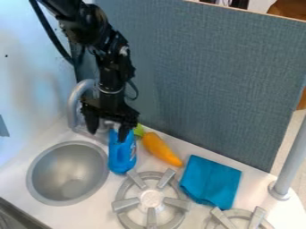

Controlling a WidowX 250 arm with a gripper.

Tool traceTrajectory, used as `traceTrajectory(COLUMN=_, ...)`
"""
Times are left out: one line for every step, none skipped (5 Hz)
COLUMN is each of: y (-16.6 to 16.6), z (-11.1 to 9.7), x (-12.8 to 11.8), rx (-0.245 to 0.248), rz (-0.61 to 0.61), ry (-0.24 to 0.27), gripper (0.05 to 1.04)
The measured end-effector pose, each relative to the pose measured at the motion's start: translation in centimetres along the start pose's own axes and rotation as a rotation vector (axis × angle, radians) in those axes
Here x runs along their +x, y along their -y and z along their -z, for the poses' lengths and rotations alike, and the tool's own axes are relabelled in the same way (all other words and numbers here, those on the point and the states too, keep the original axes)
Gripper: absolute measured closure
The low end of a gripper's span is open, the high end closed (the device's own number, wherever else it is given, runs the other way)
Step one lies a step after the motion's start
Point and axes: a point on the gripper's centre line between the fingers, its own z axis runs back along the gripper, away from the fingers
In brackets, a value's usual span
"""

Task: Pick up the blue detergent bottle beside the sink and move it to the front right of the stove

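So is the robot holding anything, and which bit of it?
The gripper is by the top of the blue bottle, but I can't tell if it's holding it.

White counter [95, 212] — bottle [122, 156], carrot [159, 147], cloth [209, 181], burners [150, 198]

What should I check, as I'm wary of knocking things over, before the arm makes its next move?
1. Gripper fingers apart: ok, they are spread.
2. Blue bottle firmly gripped: cannot tell; one finger overlaps its top in the view, but contact is unclear.
3. Bottle outside the sink: ok, it is beside the rim.
4. Room between gripper and faucet: cannot tell; they look close.
5. Orange toy vegetable well away from the bottle: not ok, its green end is right beside it.
6. Blue cloth away from the bottle: ok, the orange vegetable lies between them.
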Motion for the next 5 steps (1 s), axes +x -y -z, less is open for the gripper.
traceTrajectory(y=0.9, z=0.3, x=0.5, rx=-0.009, rz=0.007, ry=0.003, gripper=0.072)
traceTrajectory(y=1.1, z=0.4, x=1.4, rx=-0.015, rz=-0.005, ry=0.015, gripper=0.072)
traceTrajectory(y=1.3, z=0.8, x=2.0, rx=-0.018, rz=-0.011, ry=0.015, gripper=0.072)
traceTrajectory(y=1.4, z=0.4, x=2.9, rx=-0.021, rz=-0.019, ry=0.036, gripper=0.133)
traceTrajectory(y=1.1, z=0.3, x=3.0, rx=-0.038, rz=-0.016, ry=0.023, gripper=0.396)
